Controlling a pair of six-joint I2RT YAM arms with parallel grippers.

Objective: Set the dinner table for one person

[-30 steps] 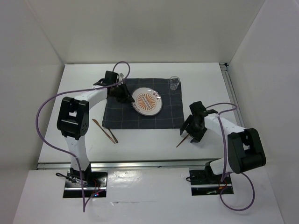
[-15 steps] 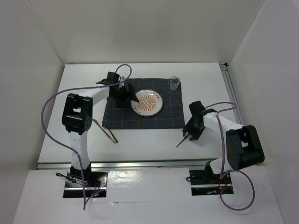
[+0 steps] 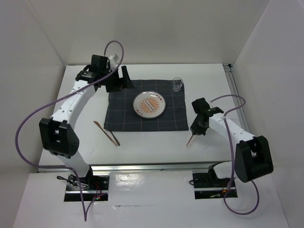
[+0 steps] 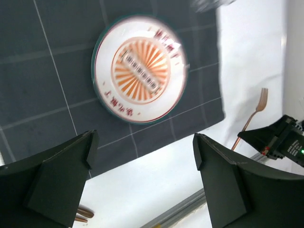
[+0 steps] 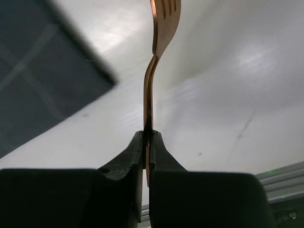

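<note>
My left gripper hangs with its fingers spread wide and nothing between them, above the far-left corner of the navy grid-lined cloth. My right gripper is pressed together on the handle of a copper fork – the jaws pinch it edge-on, tines pointing away from my wrist. From above, the fork slants down toward the tabletop just off the cloth's near-right corner; whether its lower end touches, I cannot tell.

The dinner table is a plain matte white surface that fills the floor of this booth, with a metal rail along its near edge. White walls close it in at the back and on both sides.

The cloth lies toward the far middle of the tabletop. A round plate with an orange sunburst sits on it, a little right of its centre. A small clear glass stands at the cloth's far-right corner. Two slim copper pieces – likely more cutlery, too small to name – lie side by side on the bare white by the near-left corner.
</note>
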